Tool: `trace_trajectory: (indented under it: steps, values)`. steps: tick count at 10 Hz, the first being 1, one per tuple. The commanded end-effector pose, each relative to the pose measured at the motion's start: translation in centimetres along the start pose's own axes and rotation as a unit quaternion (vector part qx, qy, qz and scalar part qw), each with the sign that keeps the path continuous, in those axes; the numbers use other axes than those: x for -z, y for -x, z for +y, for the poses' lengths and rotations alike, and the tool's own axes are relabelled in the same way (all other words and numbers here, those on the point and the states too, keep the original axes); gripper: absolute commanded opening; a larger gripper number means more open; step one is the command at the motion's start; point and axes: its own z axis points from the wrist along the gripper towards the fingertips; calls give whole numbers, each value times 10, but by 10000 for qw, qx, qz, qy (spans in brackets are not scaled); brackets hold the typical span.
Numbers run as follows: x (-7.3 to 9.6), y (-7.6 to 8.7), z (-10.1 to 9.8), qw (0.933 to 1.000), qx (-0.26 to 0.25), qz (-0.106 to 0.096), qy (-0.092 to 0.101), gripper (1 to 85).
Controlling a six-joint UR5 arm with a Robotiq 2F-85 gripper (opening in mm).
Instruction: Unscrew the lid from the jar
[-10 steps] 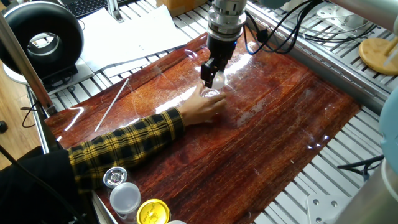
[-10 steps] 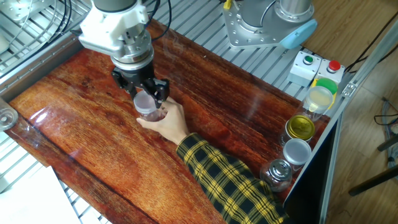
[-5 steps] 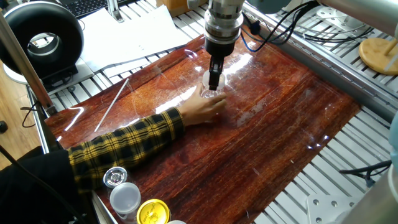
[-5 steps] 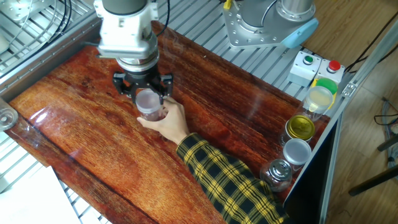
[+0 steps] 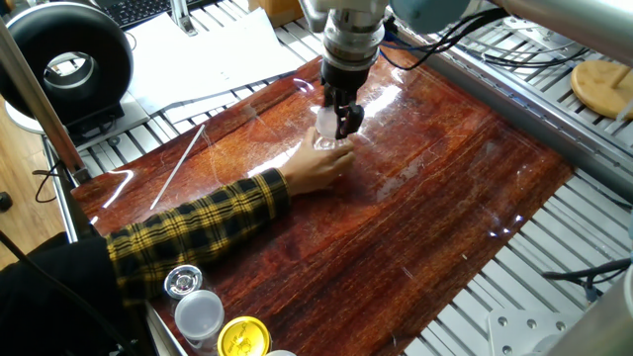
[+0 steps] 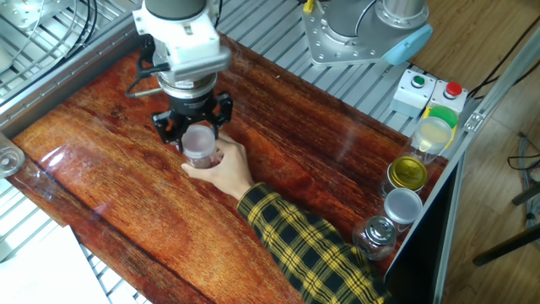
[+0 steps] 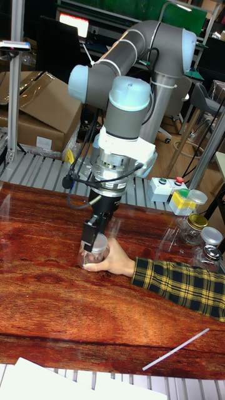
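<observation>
The jar (image 6: 204, 157) is small and clear, and it stands on the red-brown table (image 6: 110, 194), held at its base by a person's hand (image 6: 228, 169) in a yellow plaid sleeve. Its translucent white lid (image 6: 199, 138) sits on top. My gripper (image 6: 197, 133) comes straight down over it, shut on the lid with a finger on either side. In the one fixed view the gripper (image 5: 334, 121) covers only part of the lid (image 5: 325, 121), with the hand (image 5: 316, 168) just below. The tall fixed view shows the gripper (image 7: 97, 241), the lid (image 7: 99, 243), the jar (image 7: 92, 256) and the hand (image 7: 117, 262).
Several other jars stand at the table's edge: a yellow-lidded one (image 5: 243, 336), a white-lidded one (image 5: 199, 312) and a metallic-lidded one (image 5: 183, 282). A white stick (image 5: 178, 163) lies on the table. A button box (image 6: 430, 89) and the arm's base (image 6: 363, 34) sit beyond the far edge.
My gripper has turned about its vertical axis while staying on the lid. The hand and jar have stayed in place.
</observation>
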Motion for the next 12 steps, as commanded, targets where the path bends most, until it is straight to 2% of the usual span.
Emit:
trace_trajectory:
  steps: [1,3,7,8,10,12]
  values:
    - [-1,8,-13,9938,1024,-241,-355,307]
    - [-3,8,-15,9920,1164,-266,-399,373]
    - [-4,5,-9,9943,999,-248,-282,467]
    - [-4,2,-4,9956,889,-207,-188,497]
    - [-4,-9,3,9971,760,-61,-34,620]
    - [-4,-11,3,9972,750,-23,-36,700]
